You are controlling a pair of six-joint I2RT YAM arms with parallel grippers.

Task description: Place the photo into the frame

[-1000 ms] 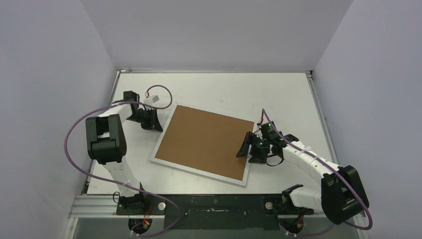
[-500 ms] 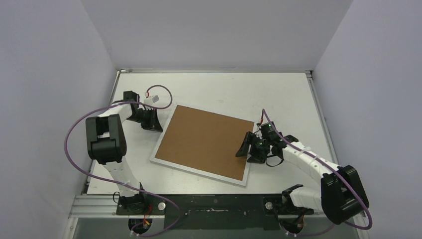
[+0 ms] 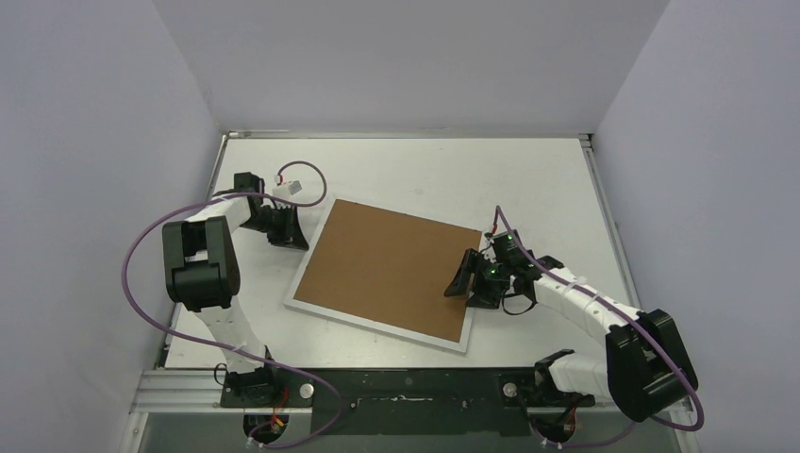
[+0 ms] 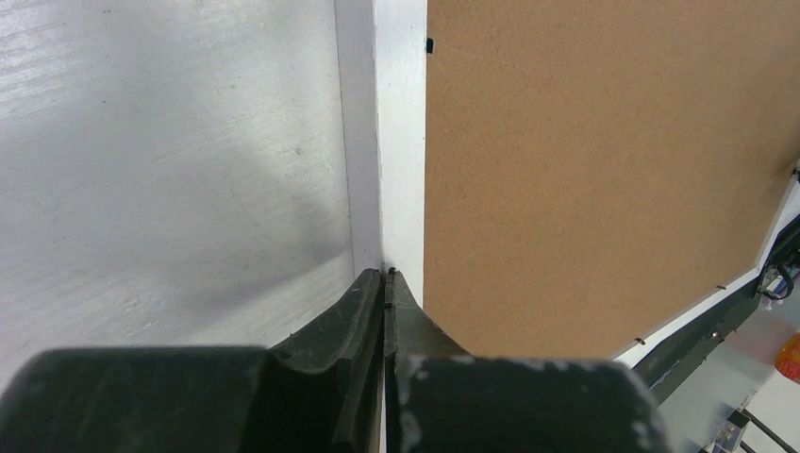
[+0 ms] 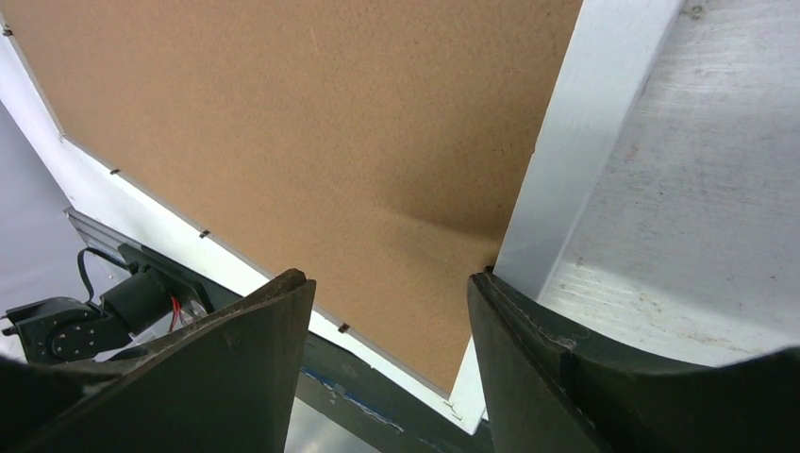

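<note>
The shut left gripper (image 4: 387, 276), centre-left, should brace the frame (image 4: 401, 142). The right gripper (image 5: 391, 288) (jaws apart) should press the backing board (image 5: 311, 123) flat.

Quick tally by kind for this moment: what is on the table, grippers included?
White frame: 1
Brown backing board: 1
Grippers: 2 (left gripper, right gripper)
Total: 4

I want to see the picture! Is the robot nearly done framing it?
Nearly, I think. The brown backing board sits in the white frame, hiding any photo. The shut left gripper is at one edge, the open right gripper at the other. Probably left: securing the board.
</note>
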